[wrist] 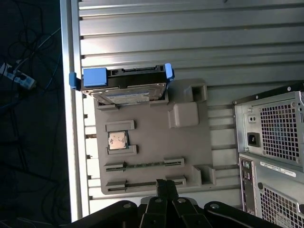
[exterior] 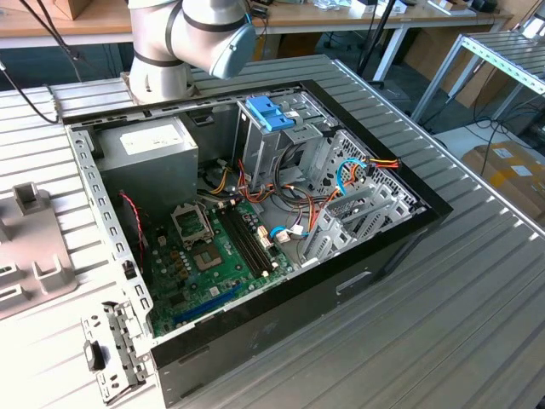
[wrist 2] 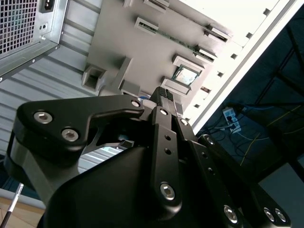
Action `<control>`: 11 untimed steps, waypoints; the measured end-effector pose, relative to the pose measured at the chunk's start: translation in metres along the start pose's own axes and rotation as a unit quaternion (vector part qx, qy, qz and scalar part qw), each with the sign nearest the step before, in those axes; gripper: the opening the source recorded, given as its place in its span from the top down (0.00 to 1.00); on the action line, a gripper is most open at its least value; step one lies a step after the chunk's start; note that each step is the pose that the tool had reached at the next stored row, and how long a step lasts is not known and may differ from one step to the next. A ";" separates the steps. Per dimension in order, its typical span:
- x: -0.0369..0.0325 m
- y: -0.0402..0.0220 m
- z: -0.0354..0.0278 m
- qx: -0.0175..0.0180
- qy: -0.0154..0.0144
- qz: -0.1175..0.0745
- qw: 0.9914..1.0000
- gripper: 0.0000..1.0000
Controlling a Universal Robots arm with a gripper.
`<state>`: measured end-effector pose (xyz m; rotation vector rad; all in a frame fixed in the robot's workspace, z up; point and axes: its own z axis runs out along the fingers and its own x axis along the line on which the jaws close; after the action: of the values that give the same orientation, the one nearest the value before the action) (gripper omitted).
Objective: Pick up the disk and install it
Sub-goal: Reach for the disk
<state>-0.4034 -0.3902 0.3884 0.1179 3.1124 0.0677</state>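
The disk (wrist: pixel 124 86), a dark drive in a bright blue carrier with a blue tab, rests at one end of a grey holder plate (wrist: pixel 152 142) on the ribbed table. My gripper (wrist: pixel 165 184) hangs above the plate's opposite end, well apart from the disk, its black fingers pressed together with nothing between them. In the second wrist view the gripper (wrist 2: pixel 166 94) is likewise shut over the same plate (wrist 2: pixel 137 42). In the exterior view the open computer case (exterior: pixel 255 213) lies on its side, with a paler blue bracket (exterior: pixel 268 111) at its drive cage.
The holder plate also carries a processor chip (wrist: pixel 117 140) and a memory stick (wrist: pixel 142 165). The case's rear panel (wrist: pixel 270 137) stands close beside the plate. The table edge (wrist: pixel 71 118) runs along the plate's other side, with cables on the floor beyond. A metal bracket (exterior: pixel 111 354) lies near the case.
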 end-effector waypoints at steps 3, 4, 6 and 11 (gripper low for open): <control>0.0003 0.0013 0.0001 0.000 0.000 0.000 1.000 0.89; 0.0004 0.0018 0.0001 0.000 0.000 0.000 1.000 0.89; 0.0007 0.0033 0.0004 0.000 0.000 0.000 1.000 0.89; 0.0012 0.0051 0.0006 0.000 0.000 0.000 1.000 0.89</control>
<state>-0.4042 -0.3850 0.3880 0.1180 3.1125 0.0677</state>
